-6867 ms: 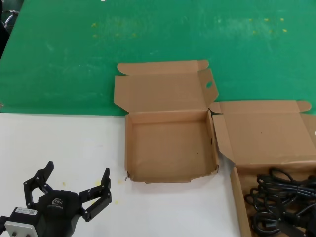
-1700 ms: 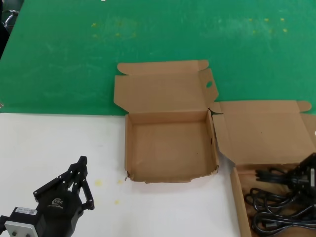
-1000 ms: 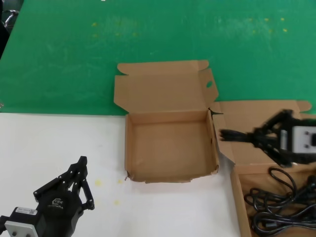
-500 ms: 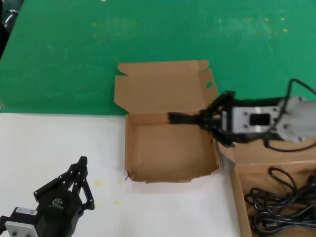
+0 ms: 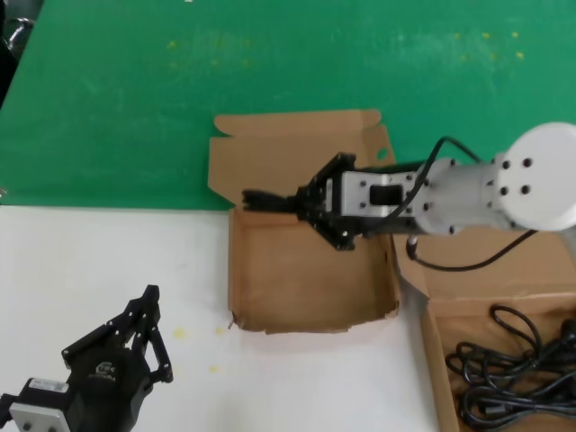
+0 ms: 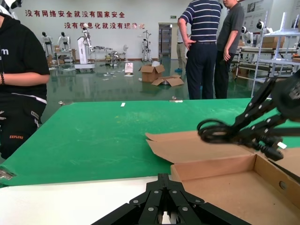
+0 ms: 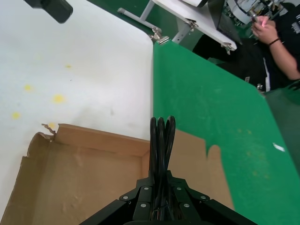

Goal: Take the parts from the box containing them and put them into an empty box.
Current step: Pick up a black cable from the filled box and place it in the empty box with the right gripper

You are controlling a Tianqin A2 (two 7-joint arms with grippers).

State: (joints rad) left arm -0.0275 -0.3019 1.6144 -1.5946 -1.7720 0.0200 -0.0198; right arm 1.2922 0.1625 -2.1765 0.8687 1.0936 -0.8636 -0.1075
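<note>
My right gripper (image 5: pixel 304 203) is shut on a black power cord (image 5: pixel 268 198), a bundle of long loops sticking out past the fingertips. It holds the cord above the back part of the empty box (image 5: pixel 297 279), near its hinged lid (image 5: pixel 270 162). In the right wrist view the cord (image 7: pixel 161 138) runs out of the gripper (image 7: pixel 160 178) over the box's hinge edge and lid. The box containing the parts (image 5: pixel 434 360) is at the lower right with more cords (image 5: pixel 504 360) in it. My left gripper (image 5: pixel 149 301) is shut and empty at the lower left, also in its wrist view (image 6: pixel 162 180).
The boxes sit on a white tabletop (image 5: pixel 108 261) with a green mat (image 5: pixel 270 63) behind. The right arm (image 5: pixel 486 193) reaches over the source box's open lid (image 5: pixel 504 270). The empty box has a ragged front corner (image 7: pixel 47 127). People stand beyond the table (image 6: pixel 204 47).
My right gripper has lifted a cord out of the right-hand box and carried it left over the empty box. The left gripper closed earlier and has since stayed still.
</note>
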